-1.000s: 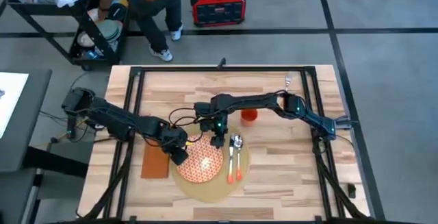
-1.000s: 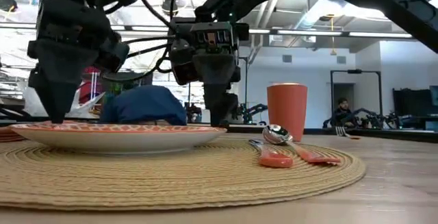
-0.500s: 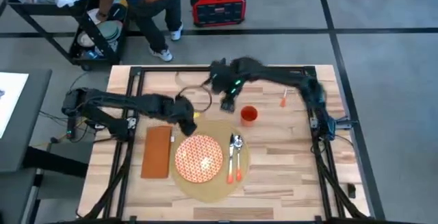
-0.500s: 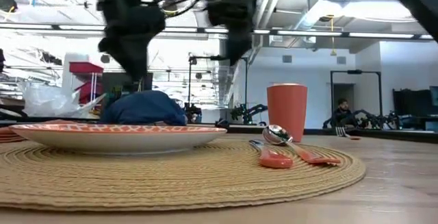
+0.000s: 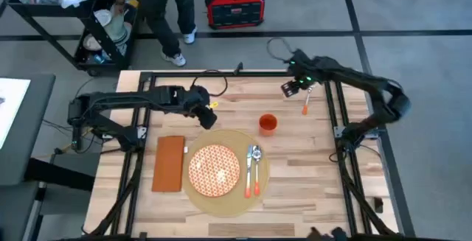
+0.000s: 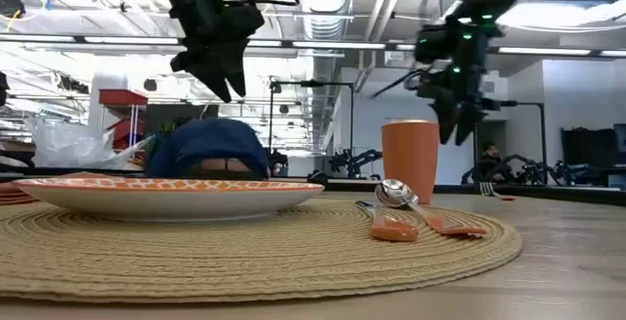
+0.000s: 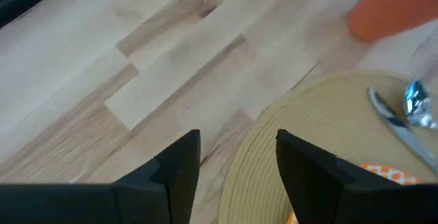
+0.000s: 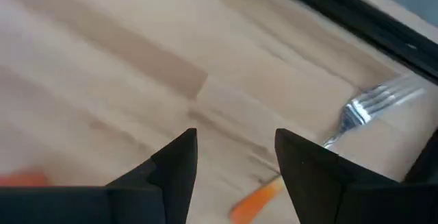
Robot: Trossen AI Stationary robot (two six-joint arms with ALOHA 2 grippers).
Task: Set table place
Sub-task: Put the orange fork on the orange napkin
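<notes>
The round tan placemat (image 5: 221, 197) lies on the table (image 5: 310, 189), near its front edge. An orange-and-white plate (image 5: 214, 170) rests on it, with a spoon (image 5: 256, 152) and an orange-handled knife (image 5: 248, 176) to the plate's right. A rust napkin (image 5: 169, 163) lies left of the mat and an orange cup (image 5: 268, 124) stands behind it. A fork (image 5: 306, 101) with an orange handle lies at the far right. My left gripper (image 5: 210, 119) hangs open above the mat's far left rim (image 7: 274, 148). My right gripper (image 5: 287, 90) hangs open just left of the fork (image 8: 363, 111).
Black frame rails (image 5: 333, 123) cross the table on both sides and along the far edge. Beyond the far edge a person (image 5: 166, 5) stands by a cart (image 5: 103, 38), and a red box (image 5: 234, 4) sits on the floor. Bare wood lies right of the mat.
Both grippers have risen from the plate's rim and pulled away from it. My left gripper has gone toward the far edge. My right gripper has swung toward the far right, over to the fork. The plate stays on the placemat.
</notes>
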